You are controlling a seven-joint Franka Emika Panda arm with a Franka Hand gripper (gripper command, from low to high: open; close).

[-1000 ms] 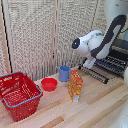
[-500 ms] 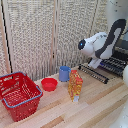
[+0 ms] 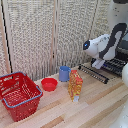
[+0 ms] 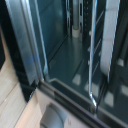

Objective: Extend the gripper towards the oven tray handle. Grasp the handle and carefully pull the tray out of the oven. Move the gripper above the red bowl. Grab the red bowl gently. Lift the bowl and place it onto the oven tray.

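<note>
One red mesh basket (image 3: pixel 19 95) nearest, at 8 o'clock on the wooden table (image 3: pixel 95 107); orange carton (image 3: pixel 75 84) mid-table; red bowl (image 3: pixel 49 84) and blue cup (image 3: pixel 64 73) behind it; gripper (image 3: pixel 98 64) at 3 o'clock over the oven's (image 3: pixel 121 52) open door (image 3: pixel 93 73), finger spread cannot be told; wrist view shows the oven and some table

A robot lab staged as a kitchen. A white robot arm (image 3: pixel 107 46) works at a pale wooden bench (image 3: pixel 95 102). Beige folding screens (image 3: pixel 35 35) stand behind it.
</note>
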